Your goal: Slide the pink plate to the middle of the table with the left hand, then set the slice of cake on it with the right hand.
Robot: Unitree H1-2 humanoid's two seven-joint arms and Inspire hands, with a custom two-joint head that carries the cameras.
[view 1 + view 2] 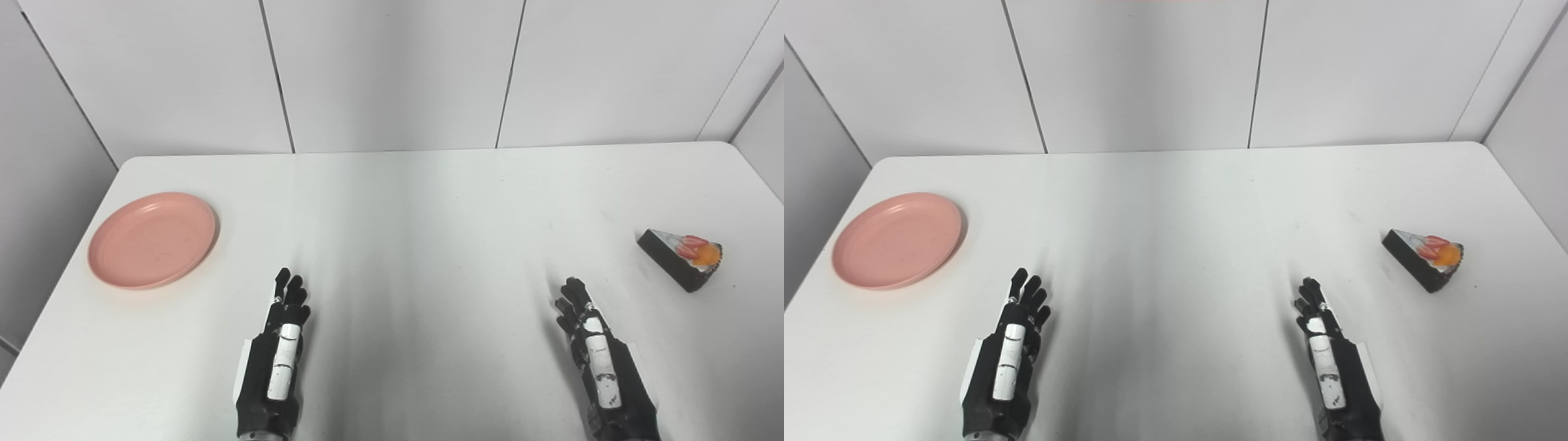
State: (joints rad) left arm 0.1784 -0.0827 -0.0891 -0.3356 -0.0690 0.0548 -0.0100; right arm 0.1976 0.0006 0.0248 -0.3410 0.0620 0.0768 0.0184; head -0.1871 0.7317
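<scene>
white table (429, 202) | rounded far corners | grey panelled wall (392, 67) behind

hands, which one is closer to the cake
The right hand. The cake lies just beyond it toward the table's right side, while the left hand sits across the table, nearer the pink plate.

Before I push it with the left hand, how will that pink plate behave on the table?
The pink plate looks rigid and shallow, lying flat on the smooth white table, so it should probably slide rather than tip. It appears thin and empty, likely light, so a push off-centre may spin it.
</scene>
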